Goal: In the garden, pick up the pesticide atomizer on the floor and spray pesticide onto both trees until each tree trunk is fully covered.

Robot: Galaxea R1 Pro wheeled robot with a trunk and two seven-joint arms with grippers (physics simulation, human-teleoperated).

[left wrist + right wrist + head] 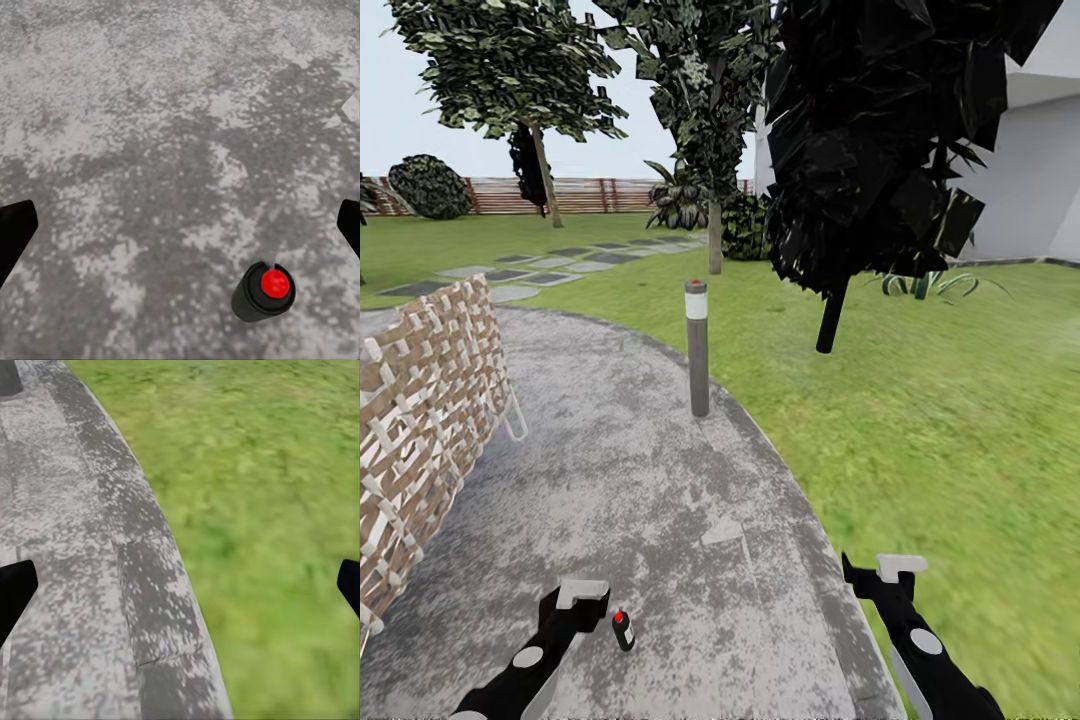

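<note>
A small dark spray bottle with a red cap, the pesticide atomizer [623, 629], stands upright on a curved grey stone path [660, 520]. Everything here is placed in relation to that bottle.

The left gripper [582, 597] hangs just beside the bottle, a little to its left and apart from it. In the left wrist view the bottle [263, 291] is seen from above, its red cap facing the camera, with the two dark fingertips [13, 232] at the far edges of the picture, spread wide and holding nothing. The bottle sits nearer one fingertip than the other, not centred between them.

The right gripper [890, 577] hovers well to the right of the bottle, over the place where the path edge meets the green lawn [940, 420]. Its fingers [15, 589] are also spread wide and empty.

Beyond the bottle, a grey bollard light [698, 348] stands at the path's far edge. To the bottle's left is a woven brown-and-white lattice screen [420, 420]. Far behind, two pale-trunked trees rise from the grass: one [545, 178] near the brown slat fence [575, 195], one [714, 235] almost straight behind the bollard. A near-black tree [880, 140] stands to the right, possibly beside a white building wall [1030, 170]; detail there is soft.
</note>
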